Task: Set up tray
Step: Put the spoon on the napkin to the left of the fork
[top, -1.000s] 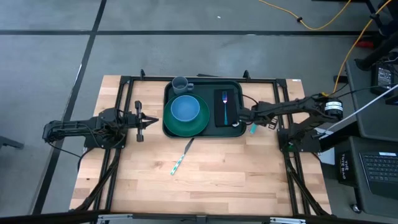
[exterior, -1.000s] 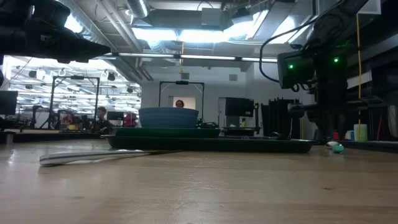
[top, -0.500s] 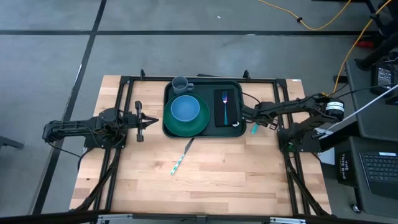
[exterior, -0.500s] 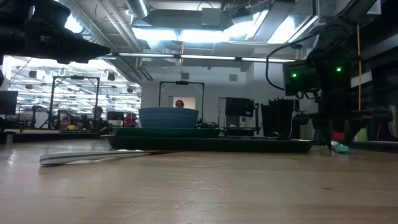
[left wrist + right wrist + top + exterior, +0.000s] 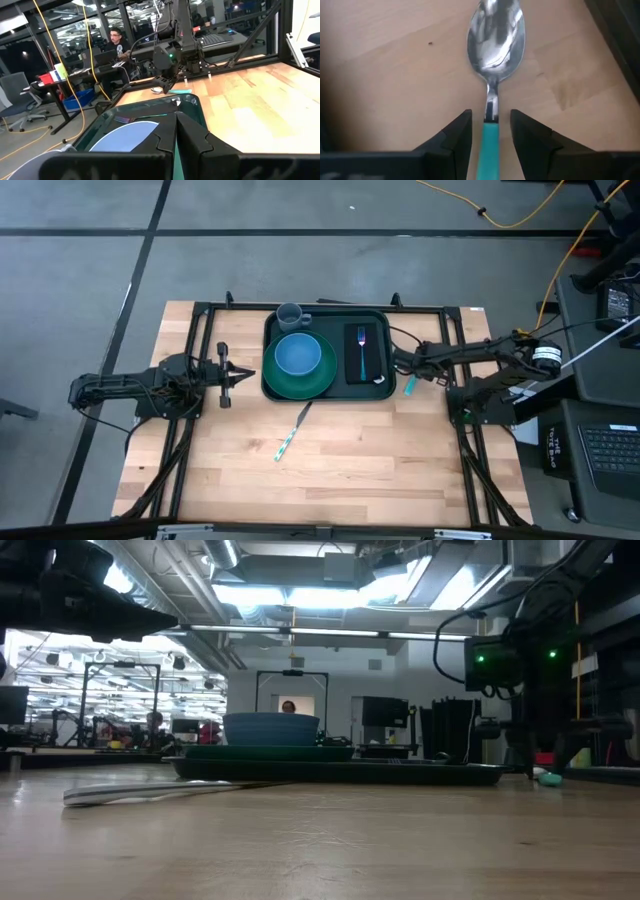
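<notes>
Right claw (image 5: 404,367), fingers apart astride a spoon (image 5: 495,35), has backed off the tray (image 5: 325,387), whose long axis runs left-right.

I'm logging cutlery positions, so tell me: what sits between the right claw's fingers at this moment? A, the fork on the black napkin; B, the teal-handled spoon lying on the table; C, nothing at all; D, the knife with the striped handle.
B: the right wrist view shows the right claw open, its fingers either side of the teal-handled spoon, which lies on the bare wooden table.
</notes>
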